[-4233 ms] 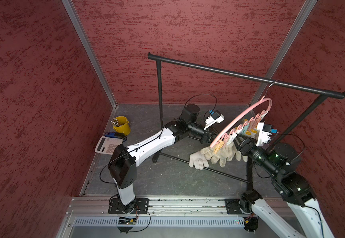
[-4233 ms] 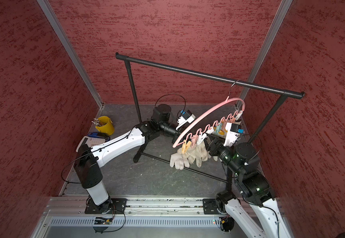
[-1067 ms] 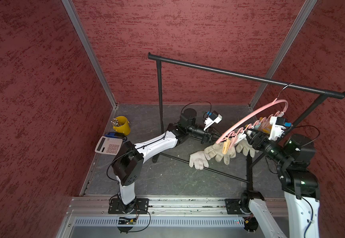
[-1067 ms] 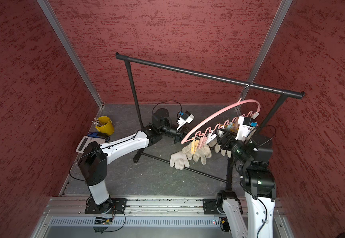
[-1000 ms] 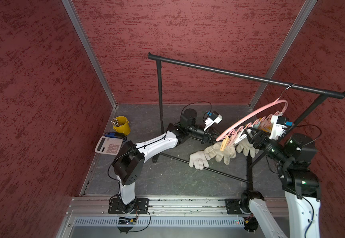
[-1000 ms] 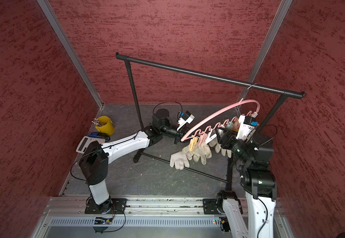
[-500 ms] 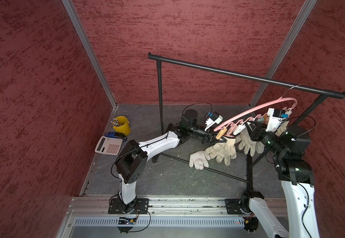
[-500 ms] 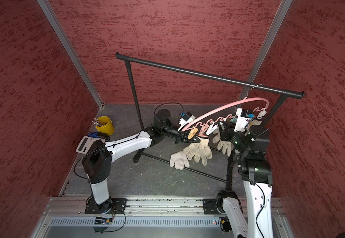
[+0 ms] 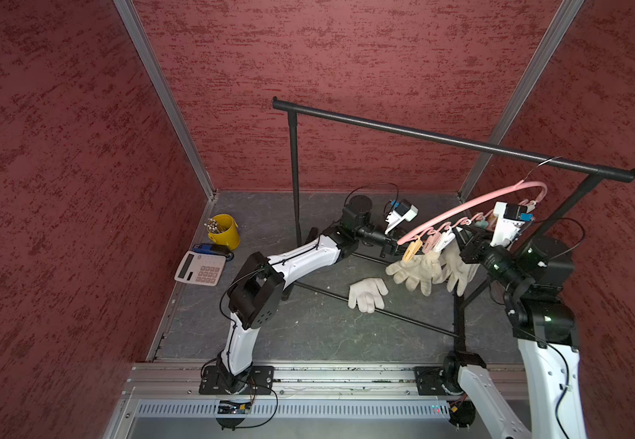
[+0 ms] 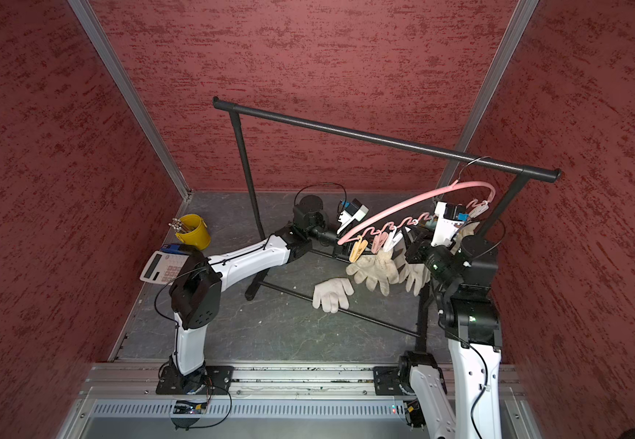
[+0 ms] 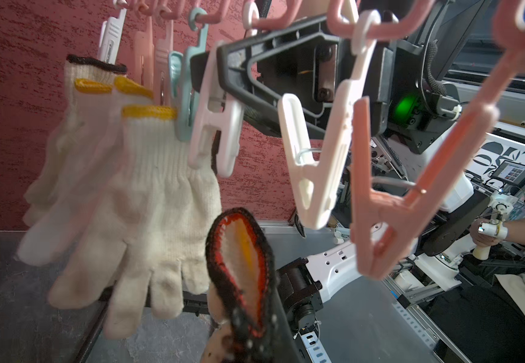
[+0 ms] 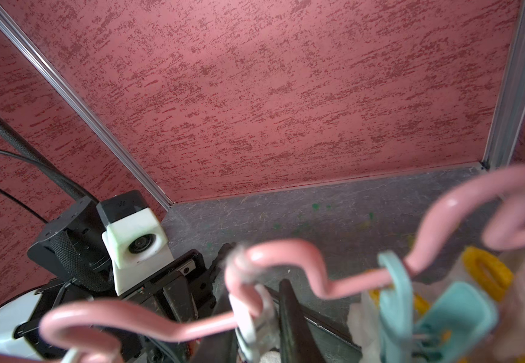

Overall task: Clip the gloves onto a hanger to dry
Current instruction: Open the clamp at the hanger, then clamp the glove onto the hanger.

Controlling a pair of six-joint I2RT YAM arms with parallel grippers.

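The pink hanger (image 9: pixel 471 207) (image 10: pixel 403 207) hangs by its hook from the black rack, tilted down to the left. Two cream gloves (image 9: pixel 456 266) (image 11: pixel 148 195) with yellow cuffs are clipped under its pastel clothespins. My left gripper (image 9: pixel 393 247) (image 11: pixel 245 330) is shut on a glove with a red-black cuff (image 11: pixel 242 267), held up just below the pins at the hanger's low end. My right gripper (image 9: pixel 464 243) (image 12: pixel 256 314) is shut on a white clothespin (image 12: pixel 251 317) (image 11: pixel 215 125), whose lower jaws stand apart. Another glove (image 9: pixel 367 294) (image 10: pixel 331 292) lies on the floor across the rack's base bar.
The black garment rack (image 9: pixel 422 133) spans the cell, with its base bar (image 9: pixel 403 315) running across the floor. A yellow bucket (image 9: pixel 224 232) and a calculator (image 9: pixel 200 268) sit by the left wall. Red walls close in on three sides.
The right arm has lifted, and the hanger has swung right and levelled somewhat. The right gripper has closed on the white clothespin. The left arm followed with its glove.
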